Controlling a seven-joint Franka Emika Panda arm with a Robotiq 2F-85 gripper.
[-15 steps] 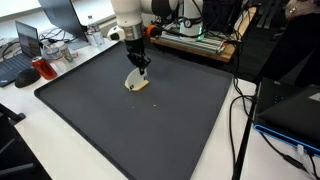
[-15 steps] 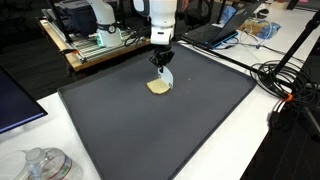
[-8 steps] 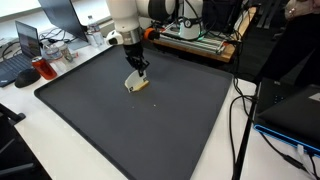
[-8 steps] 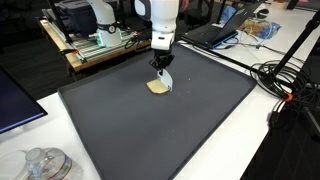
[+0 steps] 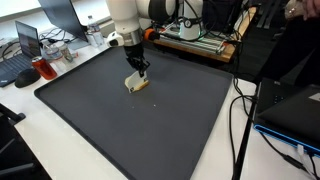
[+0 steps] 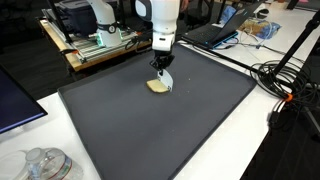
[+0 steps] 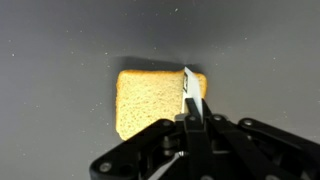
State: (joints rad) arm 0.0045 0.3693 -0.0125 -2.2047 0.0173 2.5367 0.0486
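Tan and square, a slice of bread (image 7: 148,100) is lying flat on the dark grey mat (image 5: 150,130), in the mat's far half and well away from all four corners, as both exterior views are showing. The gripper (image 7: 190,128) is hanging directly over the slice, with its fingers pressed together on a thin white blade (image 7: 192,92). In the wrist view the blade is crossing the slice's right-hand part, just inside the crust. Whether its tip is touching the crumb or sitting just above it cannot be told from these views.

In an exterior view the gripper (image 6: 161,68) is pointing straight down, with the slice of bread (image 6: 157,87) right under it and the white blade (image 6: 168,81) slanting down beside it.

The slice is looking light, soft and easy to crush. It is likely to dent under any pinch and to slide on the smooth mat when pushed sideways. The crust along its edges is probably the firmest place to take hold, gripping across the slice's thin profile with gentle pressure. The blade is looking stiff and slim, so it may be twisting between the fingers if it is loaded from the side.
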